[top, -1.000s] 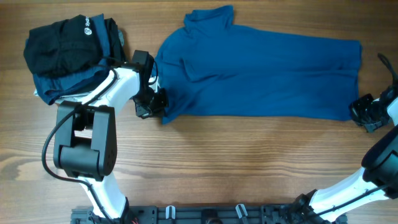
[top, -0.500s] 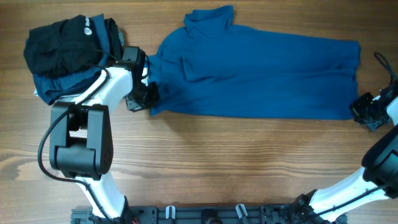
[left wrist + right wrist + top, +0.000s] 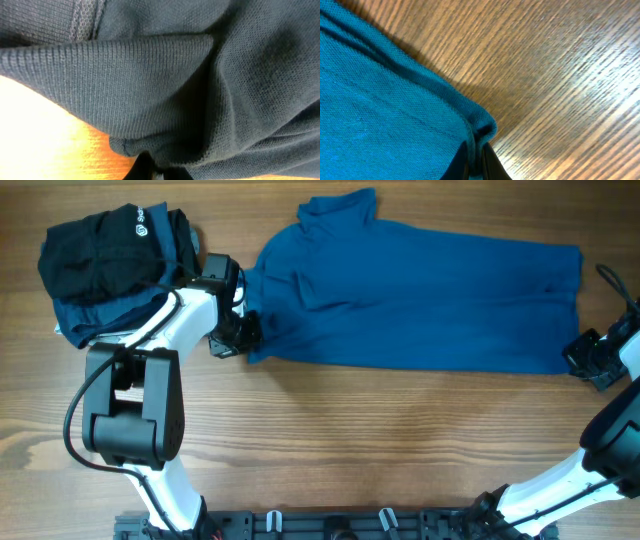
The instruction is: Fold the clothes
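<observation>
The clothes (image 3: 420,300), a medium-blue polo shirt, lie spread lengthwise across the far half of the table, collar at the top left. My left gripper (image 3: 243,340) is shut on the shirt's left lower edge. In the left wrist view the bunched knit (image 3: 150,75) fills the frame and the dark jaws (image 3: 156,172) pinch a fold at the bottom. My right gripper (image 3: 577,362) is at the shirt's right lower corner. The right wrist view shows its jaws (image 3: 476,162) shut on the hemmed corner of the fabric (image 3: 380,100), which rests on the wood.
A heap of black garment with a white logo (image 3: 110,250) over dark teal pieces lies at the far left, just behind my left arm. The left arm's base (image 3: 230,525) stands front left. The right arm (image 3: 605,445) rises along the right edge.
My left gripper carried the shirt's left edge up and to the left, then eased slightly back right. The right gripper has stayed put on its corner.
</observation>
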Available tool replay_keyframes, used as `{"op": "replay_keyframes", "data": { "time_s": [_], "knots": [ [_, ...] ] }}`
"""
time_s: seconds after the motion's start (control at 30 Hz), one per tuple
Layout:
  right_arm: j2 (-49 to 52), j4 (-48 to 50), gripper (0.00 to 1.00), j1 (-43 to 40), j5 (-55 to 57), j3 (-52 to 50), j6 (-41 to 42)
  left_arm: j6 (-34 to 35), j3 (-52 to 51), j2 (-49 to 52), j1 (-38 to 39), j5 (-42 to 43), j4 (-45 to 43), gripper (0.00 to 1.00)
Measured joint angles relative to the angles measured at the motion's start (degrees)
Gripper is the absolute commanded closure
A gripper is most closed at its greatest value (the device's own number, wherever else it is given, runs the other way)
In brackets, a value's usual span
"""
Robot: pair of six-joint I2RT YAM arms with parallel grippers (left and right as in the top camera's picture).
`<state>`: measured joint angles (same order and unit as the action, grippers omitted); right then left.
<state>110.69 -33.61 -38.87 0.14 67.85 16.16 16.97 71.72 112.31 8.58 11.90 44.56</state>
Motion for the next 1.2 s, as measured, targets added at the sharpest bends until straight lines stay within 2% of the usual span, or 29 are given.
{"op": "replay_keyframes", "data": {
  "time_s": [0.13,0.2,0.23,0.27,0.4,0.47,0.53,0.57,0.63,0.7,0.73,0.8,1.03,1.2],
  "knots": [
    [0.0,-0.7,0.96,0.0,2.3,0.1,0.0,-0.4,0.0,0.0,0.0,0.2,-3.3,0.95],
    [0.0,-0.6,0.96,0.0,2.8,0.2,0.0,-0.4,0.0,0.0,0.0,0.4,-3.5,0.88],
    [0.0,-0.6,0.91,0.0,2.9,0.2,0.0,-0.4,0.0,0.0,0.0,0.7,-3.4,0.79],
    [0.0,-0.4,0.79,0.0,2.9,0.2,0.0,-0.6,0.0,0.0,0.0,1.3,-3.1,0.74],
    [0.0,-0.7,0.63,-0.5,3.0,0.4,-1.6,-0.8,0.2,0.0,0.0,4.8,-0.6,0.66],
    [0.0,-2.1,0.53,-0.8,2.9,1.3,-2.4,-1.0,1.3,-0.1,0.0,5.6,0.7,0.59],
    [0.0,-4.0,0.47,-0.8,2.9,3.0,-2.7,-1.2,3.6,-1.4,0.0,6.1,0.9,0.58],
    [-0.1,-4.9,0.47,-0.8,2.9,3.7,-2.7,-1.2,4.7,-2.5,0.0,6.1,0.9,0.63],
    [-1.2,-6.0,0.52,-0.8,2.1,4.7,-2.8,-1.3,7.0,-5.6,0.0,6.3,0.5,0.86],
    [-2.9,-6.3,0.61,-0.8,-0.9,5.2,-3.0,-1.3,8.3,-8.1,0.0,6.6,-0.3,0.95],
    [-4.0,-6.4,0.63,-0.8,-2.8,5.5,-3.1,-1.4,8.8,-8.9,0.0,6.7,-0.5,0.94],
    [-5.4,-6.8,0.62,-0.7,-7.1,5.9,-3.5,-1.5,9.2,-8.9,0.0,6.8,-0.7,0.84],
    [-5.7,-7.6,0.64,4.8,-11.3,6.0,-6.1,-1.4,9.1,-2.0,1.1,5.9,-4.6,0.80],
    [-4.9,-7.6,0.64,10.8,-8.0,6.0,-7.4,-1.4,9.1,1.2,1.3,5.1,-6.0,0.77]
  ]
}}
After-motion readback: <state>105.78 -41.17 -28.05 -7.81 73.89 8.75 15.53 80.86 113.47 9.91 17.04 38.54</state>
